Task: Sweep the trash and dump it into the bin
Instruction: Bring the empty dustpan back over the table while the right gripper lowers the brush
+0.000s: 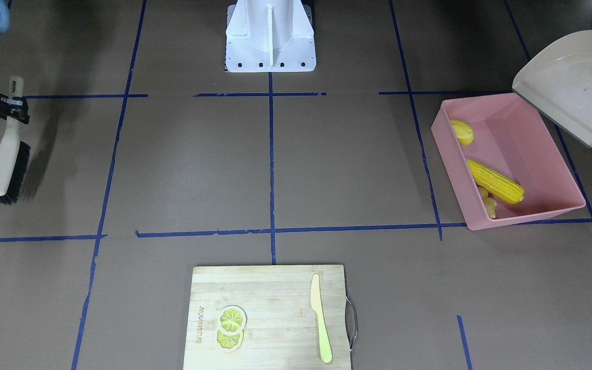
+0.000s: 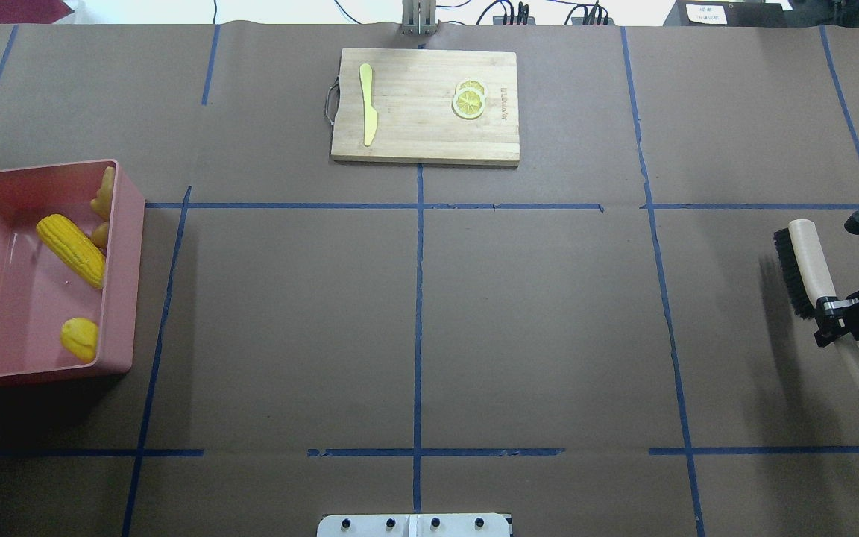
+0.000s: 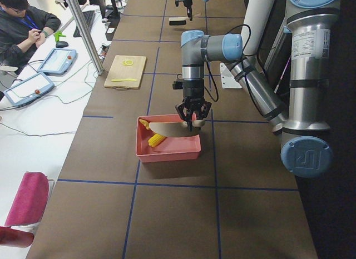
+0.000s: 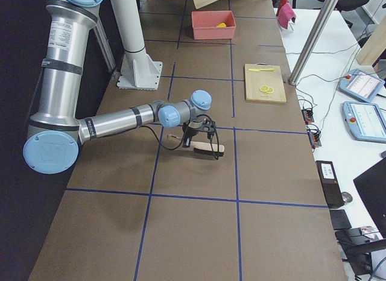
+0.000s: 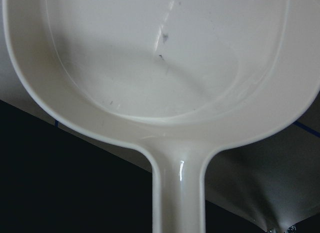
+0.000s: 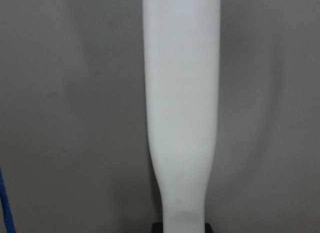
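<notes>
The pink bin stands at the robot's far left. In it lie the corn cob, the rounded yellow potato-like piece and the tan ginger root, partly under the corn. The beige dustpan hangs empty and tilted over the bin's edge; its handle runs out of the bottom of the left wrist view. The left gripper is shut on that handle. My right gripper is shut on the handle of a black-bristled brush at the table's right end.
A wooden cutting board lies at the table's far side from the robot, with a yellow-green knife and lemon slices on it. The white robot base stands at the near middle. An operator sits beside the table.
</notes>
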Controlling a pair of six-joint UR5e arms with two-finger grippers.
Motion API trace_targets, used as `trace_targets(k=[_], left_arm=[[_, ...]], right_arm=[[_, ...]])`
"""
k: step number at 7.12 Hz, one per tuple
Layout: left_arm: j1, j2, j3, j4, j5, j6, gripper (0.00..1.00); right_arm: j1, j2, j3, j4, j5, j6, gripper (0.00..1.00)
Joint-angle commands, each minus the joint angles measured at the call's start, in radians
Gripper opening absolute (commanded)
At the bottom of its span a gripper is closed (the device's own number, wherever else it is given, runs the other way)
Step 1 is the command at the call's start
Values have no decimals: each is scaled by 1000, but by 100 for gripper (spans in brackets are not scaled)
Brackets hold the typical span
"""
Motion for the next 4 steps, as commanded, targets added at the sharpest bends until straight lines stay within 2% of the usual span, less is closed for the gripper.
trace_targets(k=[1, 2, 3, 4], left_arm=[[0, -29, -1, 2, -23, 1, 0], [0, -35, -1, 1, -24, 1, 0], [0, -35, -1, 0, -25, 1, 0], [0, -56, -2, 2, -54, 1, 0]], right_arm=[[-15, -41, -87, 179, 6, 29, 1], [-15, -47, -108, 250, 12, 37, 1], [-15, -49, -109, 250, 12, 36, 2], [-17, -49, -109, 249, 12, 34, 16]])
